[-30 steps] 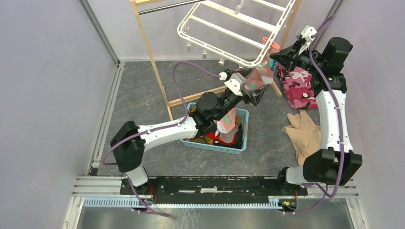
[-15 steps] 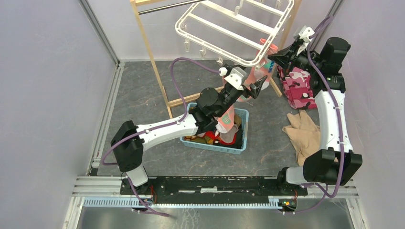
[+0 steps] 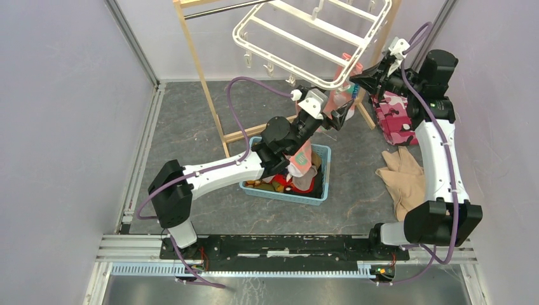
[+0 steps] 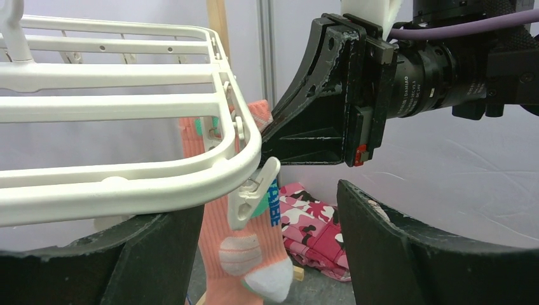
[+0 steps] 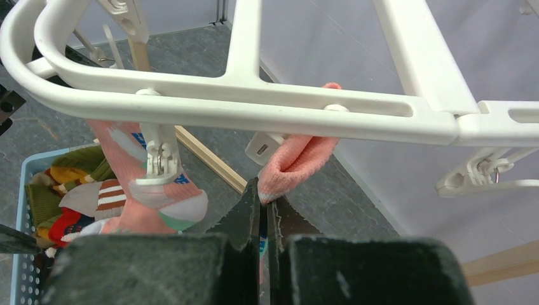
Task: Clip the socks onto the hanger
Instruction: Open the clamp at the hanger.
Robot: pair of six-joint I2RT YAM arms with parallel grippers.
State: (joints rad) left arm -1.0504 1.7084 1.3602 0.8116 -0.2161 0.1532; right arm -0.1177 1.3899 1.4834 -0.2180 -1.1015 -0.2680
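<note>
The white hanger (image 3: 305, 44) hangs tilted at the top; its rim also shows in the left wrist view (image 4: 127, 184) and the right wrist view (image 5: 254, 105). A salmon-pink sock (image 3: 342, 95) hangs under its near right corner. My right gripper (image 3: 357, 76) (image 5: 264, 197) is shut on the sock's folded pink end (image 5: 295, 159), just under the rim beside a clip (image 5: 266, 147). The sock's white-toed lower part (image 4: 245, 260) (image 5: 159, 197) hangs behind another clip (image 4: 251, 197). My left gripper (image 3: 343, 113) (image 4: 267, 203) is open around it without touching. More socks (image 3: 299, 168) lie in the basket.
A blue basket (image 3: 286, 196) sits under the left arm. The light wooden frame stand (image 3: 203, 82) carries the hanger. The pink camouflage cloth (image 3: 397, 117) (image 4: 311, 222) and a tan garment (image 3: 403, 175) lie on the floor at right. Walls close both sides.
My left gripper has stayed open. The sock no longer stretches between the grippers and hangs down. My right gripper and the hanger's corner have shifted slightly left.
</note>
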